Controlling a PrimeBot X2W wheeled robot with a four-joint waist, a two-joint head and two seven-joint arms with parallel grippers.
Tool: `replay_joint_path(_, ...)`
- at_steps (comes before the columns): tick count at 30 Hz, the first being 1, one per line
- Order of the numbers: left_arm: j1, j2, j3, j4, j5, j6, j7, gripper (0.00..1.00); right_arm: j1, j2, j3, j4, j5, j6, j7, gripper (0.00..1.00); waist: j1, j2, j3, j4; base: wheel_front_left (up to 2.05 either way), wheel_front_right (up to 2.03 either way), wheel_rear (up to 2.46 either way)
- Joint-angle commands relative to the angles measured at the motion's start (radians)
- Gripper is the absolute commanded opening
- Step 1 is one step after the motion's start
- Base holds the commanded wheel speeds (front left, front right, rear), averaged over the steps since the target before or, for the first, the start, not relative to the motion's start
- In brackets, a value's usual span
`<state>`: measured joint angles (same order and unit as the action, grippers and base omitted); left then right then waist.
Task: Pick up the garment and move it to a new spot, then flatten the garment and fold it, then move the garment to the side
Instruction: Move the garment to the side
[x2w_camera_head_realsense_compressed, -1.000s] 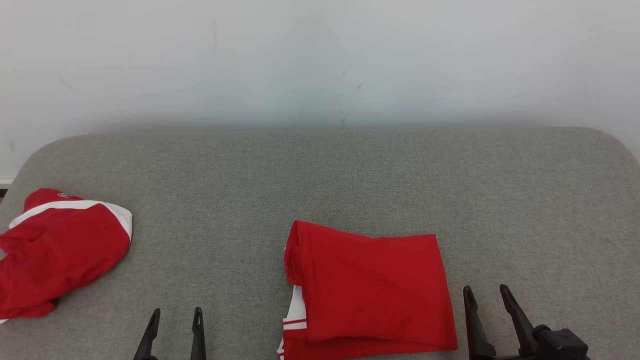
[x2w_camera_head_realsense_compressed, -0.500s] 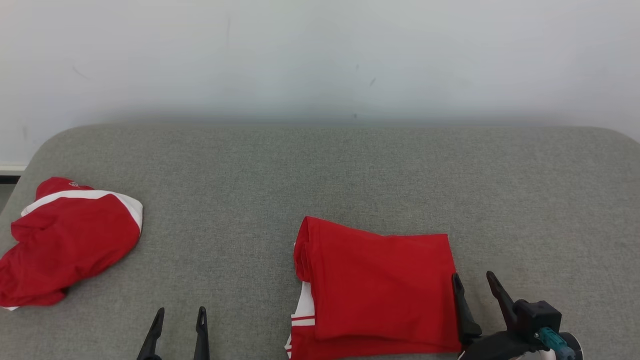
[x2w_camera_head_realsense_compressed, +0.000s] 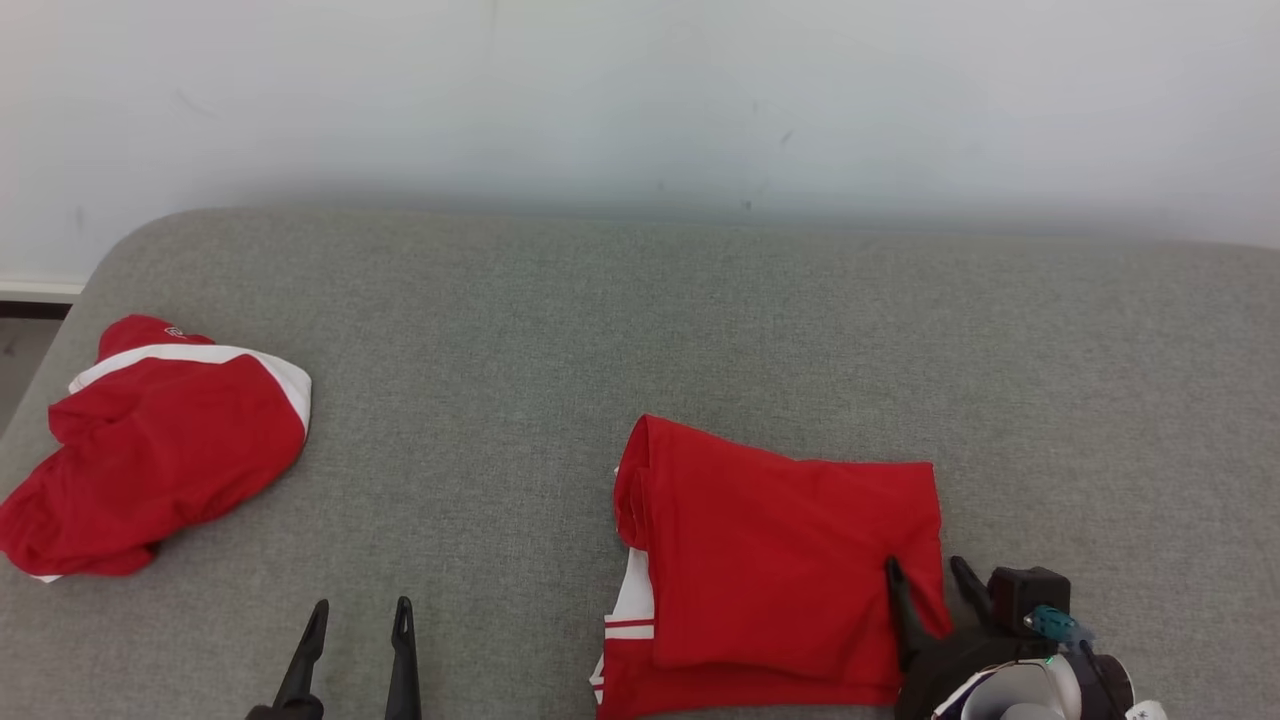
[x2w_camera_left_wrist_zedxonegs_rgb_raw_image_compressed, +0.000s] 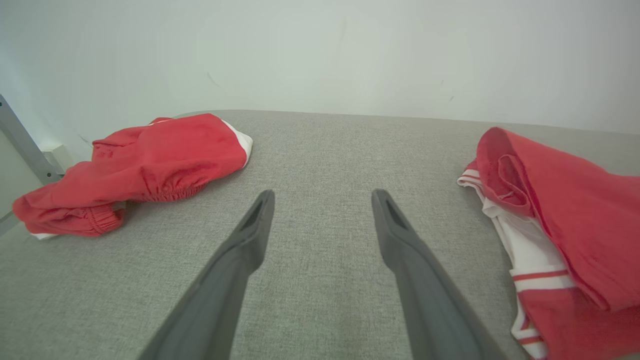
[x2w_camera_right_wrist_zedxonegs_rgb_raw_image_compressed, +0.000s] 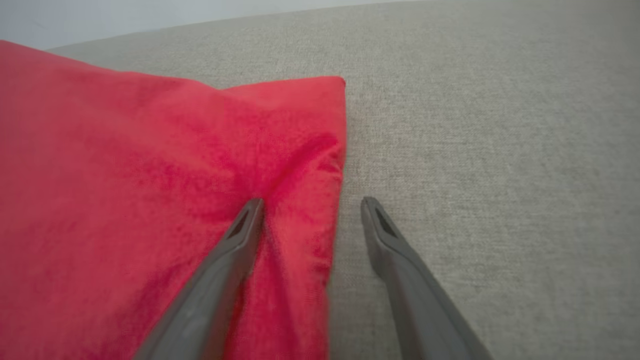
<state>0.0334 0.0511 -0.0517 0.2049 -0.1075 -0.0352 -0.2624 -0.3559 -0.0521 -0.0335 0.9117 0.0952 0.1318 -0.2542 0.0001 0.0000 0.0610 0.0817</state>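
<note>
The folded red garment (x2w_camera_head_realsense_compressed: 780, 560) with white striped trim lies at the near middle of the grey padded surface (x2w_camera_head_realsense_compressed: 600, 330). My right gripper (x2w_camera_head_realsense_compressed: 922, 565) is open and straddles the garment's right edge. In the right wrist view its left finger (x2w_camera_right_wrist_zedxonegs_rgb_raw_image_compressed: 235, 240) presses into the red cloth (x2w_camera_right_wrist_zedxonegs_rgb_raw_image_compressed: 125, 200) and makes a crease, while the right finger (x2w_camera_right_wrist_zedxonegs_rgb_raw_image_compressed: 385, 235) is over bare grey fabric. My left gripper (x2w_camera_head_realsense_compressed: 361, 605) hovers open over the surface left of the garment (x2w_camera_left_wrist_zedxonegs_rgb_raw_image_compressed: 565, 225), with nothing between its fingers (x2w_camera_left_wrist_zedxonegs_rgb_raw_image_compressed: 250, 235).
A second red garment (x2w_camera_head_realsense_compressed: 160, 450) with white trim lies crumpled at the far left, near the surface's rounded left edge (x2w_camera_head_realsense_compressed: 60, 330); in the left wrist view it (x2w_camera_left_wrist_zedxonegs_rgb_raw_image_compressed: 150, 160) shows ahead and left. A pale wall (x2w_camera_head_realsense_compressed: 640, 90) rises behind the surface.
The head camera has shifted, so the whole picture moved. My right gripper has come left and forward onto the folded garment's right edge. The left gripper has kept its place.
</note>
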Motion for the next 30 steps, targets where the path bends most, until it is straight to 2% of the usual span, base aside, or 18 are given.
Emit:
replay_joint_path(1,-0.013,-0.001,0.003,-0.001,-0.003,0.001,-0.002,1.00,-0.005,0.003,0.018,0.030,0.016,-0.003,0.000,0.97,-0.0001,0.0000,0.007,0.006,0.00,0.00,0.00)
replay_joint_path(2,-0.014,-0.001,0.003,-0.002,-0.004,0.001,-0.002,1.00,-0.013,0.003,0.030,0.046,0.029,-0.003,0.000,0.65,-0.0001,0.0000,0.009,0.007,0.00,0.00,0.00)
replay_joint_path(3,-0.015,-0.001,0.003,-0.002,-0.005,0.000,-0.002,1.00,-0.019,0.004,0.045,0.062,0.044,-0.003,0.001,0.41,-0.0001,0.0000,0.011,0.008,0.00,0.00,0.00)
replay_joint_path(4,-0.016,-0.001,0.003,-0.002,-0.006,0.001,-0.002,1.00,-0.024,0.005,0.059,0.076,0.063,-0.003,0.001,0.29,-0.0001,0.0000,0.013,0.009,0.00,0.00,0.00)
replay_joint_path(5,-0.018,-0.001,0.004,-0.002,-0.007,0.002,-0.002,1.00,-0.032,0.005,0.073,0.086,0.078,-0.003,0.001,0.00,-0.0001,0.0000,0.015,0.009,0.00,0.00,0.00)
replay_joint_path(11,-0.029,-0.001,-0.001,-0.009,-0.020,0.008,-0.002,1.00,-0.084,-0.012,0.089,0.108,0.094,-0.003,-0.003,0.00,-0.0001,0.0000,0.032,0.018,0.00,0.00,0.00)
replay_joint_path(18,-0.063,-0.001,-0.010,-0.023,-0.025,0.004,-0.002,1.00,-0.246,-0.101,0.082,0.087,0.105,-0.003,-0.009,0.00,-0.0001,0.0000,0.110,0.004,0.00,0.00,0.00)
replay_joint_path(23,-0.141,-0.001,-0.011,-0.056,0.003,-0.017,-0.002,1.00,-0.427,-0.219,0.087,0.085,0.093,-0.003,0.019,0.00,-0.0001,0.0000,0.244,-0.003,0.00,0.00,0.00)
replay_joint_path(30,-0.254,-0.001,0.019,-0.127,0.030,-0.053,-0.002,1.00,-0.597,-0.388,0.117,0.099,0.058,-0.003,0.072,0.00,-0.0001,0.0000,0.380,-0.009,0.00,0.00,0.00)
